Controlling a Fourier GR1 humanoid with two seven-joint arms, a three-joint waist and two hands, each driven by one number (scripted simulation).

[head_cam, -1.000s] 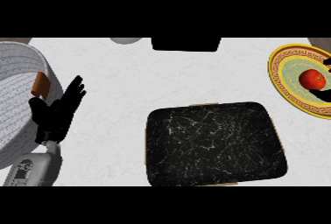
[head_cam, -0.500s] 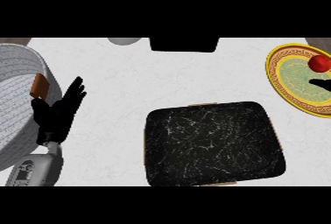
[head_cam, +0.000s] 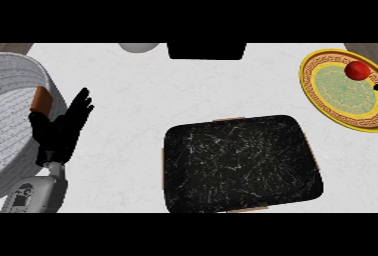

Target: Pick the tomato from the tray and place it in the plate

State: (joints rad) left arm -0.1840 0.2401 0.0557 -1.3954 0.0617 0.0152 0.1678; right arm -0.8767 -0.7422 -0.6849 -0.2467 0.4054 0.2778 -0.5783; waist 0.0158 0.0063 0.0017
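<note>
The red tomato (head_cam: 358, 70) lies on the far part of the yellow-rimmed plate (head_cam: 308, 86) at the right edge of the counter, with nothing holding it. Only a small black bit of my right hand (head_cam: 376, 87) shows at the view's right edge, just nearer than the tomato and apart from it. The black marbled tray (head_cam: 240, 167) sits in the middle foreground with nothing on it. My left hand (head_cam: 63, 127) rests open at the left, fingers pointing up, far from tray and plate.
A large white ribbed vessel (head_cam: 15, 105) with a brown handle (head_cam: 40, 99) fills the left edge beside my left hand. A grey round object (head_cam: 139, 47) and a black box (head_cam: 207, 51) stand along the far edge.
The right hand has let go of the tomato and pulled back off the right edge. The tomato now lies farther up the plate. The left hand has not moved.
</note>
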